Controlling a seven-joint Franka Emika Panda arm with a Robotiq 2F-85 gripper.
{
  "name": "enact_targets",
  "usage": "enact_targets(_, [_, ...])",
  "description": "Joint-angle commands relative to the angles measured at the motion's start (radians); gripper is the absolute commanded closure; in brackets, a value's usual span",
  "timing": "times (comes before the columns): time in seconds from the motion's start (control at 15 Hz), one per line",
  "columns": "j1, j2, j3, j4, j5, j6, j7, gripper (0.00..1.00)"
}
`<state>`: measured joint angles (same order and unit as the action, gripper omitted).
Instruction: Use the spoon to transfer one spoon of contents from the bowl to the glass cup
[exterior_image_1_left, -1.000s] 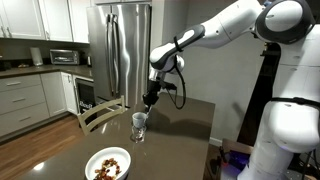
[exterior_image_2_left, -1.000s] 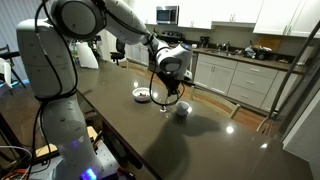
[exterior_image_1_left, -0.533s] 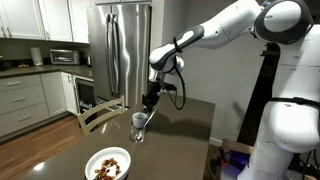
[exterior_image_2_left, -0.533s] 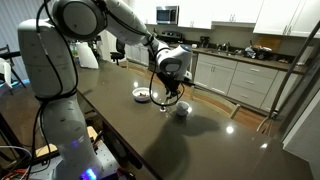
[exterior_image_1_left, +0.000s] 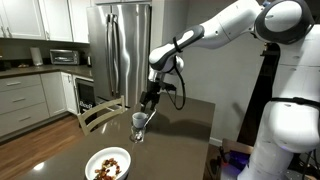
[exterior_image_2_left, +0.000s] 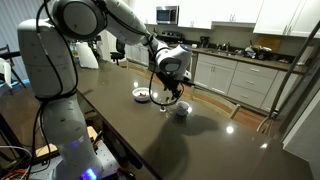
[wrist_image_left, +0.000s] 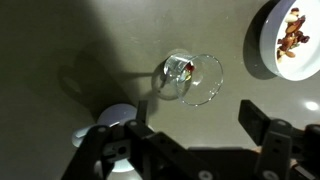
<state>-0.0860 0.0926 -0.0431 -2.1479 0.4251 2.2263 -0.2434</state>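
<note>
- Opening up: the end effector (wrist_image_left: 197, 128) was pinched shut a second ago. Its fingers now stand wide apart with nothing between them, hanging just above the small clear glass cup (wrist_image_left: 188, 78).
- The slim silvery spoon (exterior_image_1_left: 146, 117) it was pinching looks released. A thin pale line leans out of the cup toward 1 o'clock in an exterior view and reads as the handle. The wrist view can't separate it from the glass.
- A few brown bits sit at the cup bottom in the wrist view. My read: the scoop is delivered, the spoon is parked in the cup, and the task is at or near done.
- The round shallow white bowl (wrist_image_left: 268, 58) sits at 2 o'clock from the cup in the wrist view, well apart and cut by the frame edge. The brown and tan chunky contents (wrist_image_left: 292, 32) are heaped inside it.
- Materials:
  - Cup: thin transparent glass with a round rim. It looks whitish against the dark background, is upright, and is probably light and easy to tip.
  - Bowl: smooth, opaque and glazed-looking.
  - Contents: dry, irregular, nut-like lumps.
  - Dark counter (wrist_image_left: 60, 40): flat, semi-gloss, shows soft reflections and the cup's shadow.
</note>
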Motion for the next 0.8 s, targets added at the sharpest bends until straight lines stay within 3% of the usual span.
enact_targets(0.0, [0.008, -0.01, 0.002, 0.006, -0.028, 0.01, 0.041, 0.0])
enact_targets(0.73, [0.001, -0.001, 0.003, 0.013, -0.002, -0.002, 0.013, 0.0])
